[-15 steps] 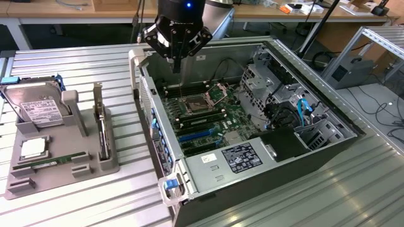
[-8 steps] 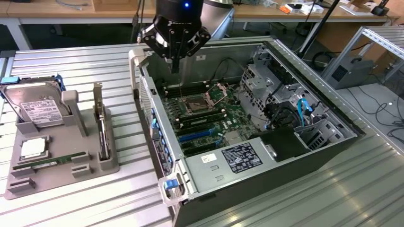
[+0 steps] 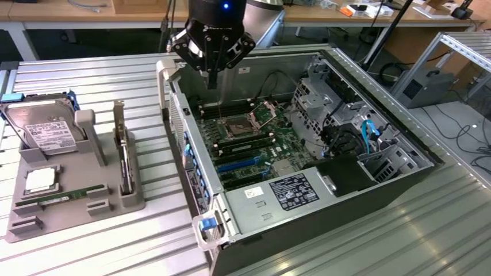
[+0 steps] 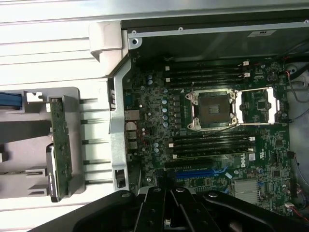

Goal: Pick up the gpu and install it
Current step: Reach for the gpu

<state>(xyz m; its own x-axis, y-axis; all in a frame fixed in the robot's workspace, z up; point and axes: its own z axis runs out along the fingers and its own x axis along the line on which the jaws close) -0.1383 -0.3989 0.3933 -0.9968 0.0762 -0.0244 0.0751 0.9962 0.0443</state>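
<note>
One gripper point(image 3: 211, 85), jaws closed together and holding nothing, poised above the open computer case point(image 3: 307, 244), over the motherboard point(image 3: 249, 141) near the case's rear wall; the wrist view has its closed fingertips point(image 4: 166, 212) above the board's lower slots. One gpu point(image 3: 121, 146), not yet picked up: it stands on edge in a grey holder tray point(image 3: 115, 204) outside the case, on the side of the case's rear wall, with its silver bracket uppermost; in the wrist view its green board point(image 4: 60, 145) lies just beyond that wall. One hard drive point(image 3: 46, 132), same tray, farther from the case than the card. One CPU socket point(image 3: 232, 127), inside the case, lid open. One blue slot point(image 3: 238, 167), inside the case, vacant. Hazards, as judged: a thin card on edge may tip or twist if gripped off-centre; its bracket may catch the case's rear wall on entry; the exposed socket under the gripper could be damaged by any low pass.
</note>
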